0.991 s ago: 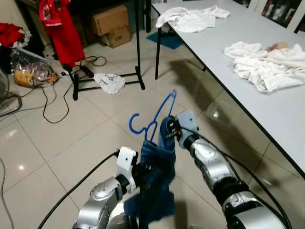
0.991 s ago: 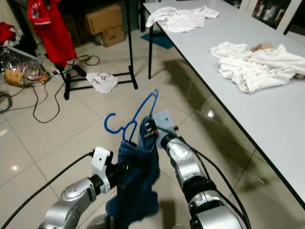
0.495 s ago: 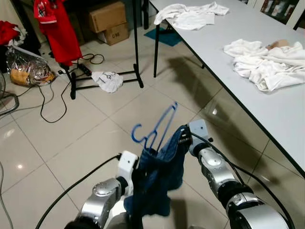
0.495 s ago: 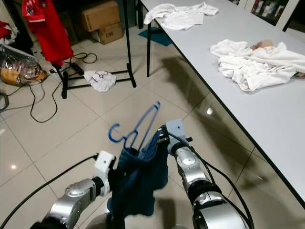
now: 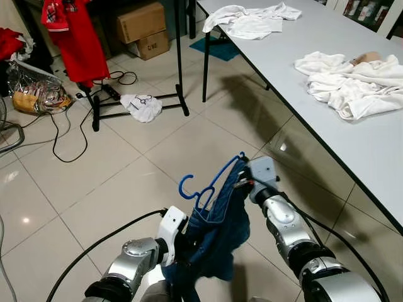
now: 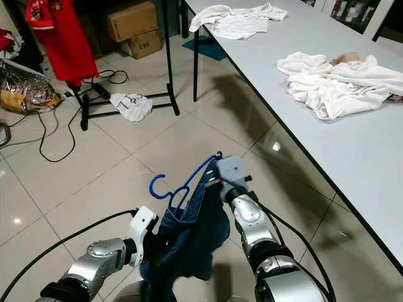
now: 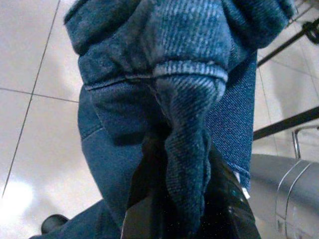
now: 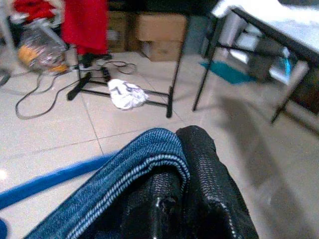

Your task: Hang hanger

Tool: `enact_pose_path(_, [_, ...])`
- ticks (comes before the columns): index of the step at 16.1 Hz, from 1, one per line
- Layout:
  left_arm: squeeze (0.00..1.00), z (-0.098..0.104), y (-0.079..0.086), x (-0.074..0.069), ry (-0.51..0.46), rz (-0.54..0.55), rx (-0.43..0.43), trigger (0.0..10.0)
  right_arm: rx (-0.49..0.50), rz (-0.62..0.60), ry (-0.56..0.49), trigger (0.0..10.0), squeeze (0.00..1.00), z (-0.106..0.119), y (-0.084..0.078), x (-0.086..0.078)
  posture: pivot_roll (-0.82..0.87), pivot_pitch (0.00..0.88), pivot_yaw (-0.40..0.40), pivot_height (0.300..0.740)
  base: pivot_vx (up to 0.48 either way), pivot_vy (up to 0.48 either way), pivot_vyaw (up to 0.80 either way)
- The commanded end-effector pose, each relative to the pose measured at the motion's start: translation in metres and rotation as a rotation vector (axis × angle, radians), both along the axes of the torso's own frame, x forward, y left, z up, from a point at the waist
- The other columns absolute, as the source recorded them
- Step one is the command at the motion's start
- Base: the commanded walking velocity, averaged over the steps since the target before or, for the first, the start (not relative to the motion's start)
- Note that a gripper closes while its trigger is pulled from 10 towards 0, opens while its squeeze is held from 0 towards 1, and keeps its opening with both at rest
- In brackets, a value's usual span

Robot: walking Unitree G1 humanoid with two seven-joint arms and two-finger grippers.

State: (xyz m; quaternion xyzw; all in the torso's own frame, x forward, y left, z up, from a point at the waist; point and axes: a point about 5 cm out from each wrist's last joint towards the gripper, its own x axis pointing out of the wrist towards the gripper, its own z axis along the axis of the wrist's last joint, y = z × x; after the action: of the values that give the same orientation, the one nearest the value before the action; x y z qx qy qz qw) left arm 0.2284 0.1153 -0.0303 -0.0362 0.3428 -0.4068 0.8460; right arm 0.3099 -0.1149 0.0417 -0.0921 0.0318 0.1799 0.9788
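From the head camera I see the blue hanger threaded through the jeans above the floor. My wrist cameras show the left gripper and right gripper each clamped on denim.

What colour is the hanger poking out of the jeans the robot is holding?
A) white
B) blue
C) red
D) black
B: the hanger sticking up from the jeans between the two hands is bright blue.

Open tiled floor ahead — table blocks robot's right.
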Motion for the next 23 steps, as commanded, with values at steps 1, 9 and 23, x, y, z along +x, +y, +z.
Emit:
enact_pose_path(1, [0.00,-0.008,0.004,-0.010,0.028,-0.057,0.032,10.0,-0.059,0.026,-0.118,10.0,0.00,0.018,0.004,0.008,-0.04,0.049,0.032,0.740,0.000,0.000,0.00])
enact_pose_path(9, [0.00,-0.022,0.032,-0.033,0.032,-0.266,0.192,10.0,-0.232,-0.210,-0.155,10.0,0.00,0.024,-0.018,0.023,-0.03,0.054,0.021,0.740,0.000,0.000,0.00])
enact_pose_path(23, [0.00,-0.040,0.052,-0.077,0.172,-0.352,0.170,10.0,0.177,-0.135,-0.427,10.0,0.00,0.079,-0.016,0.031,-0.03,0.045,0.030,0.740,0.000,0.000,0.00])
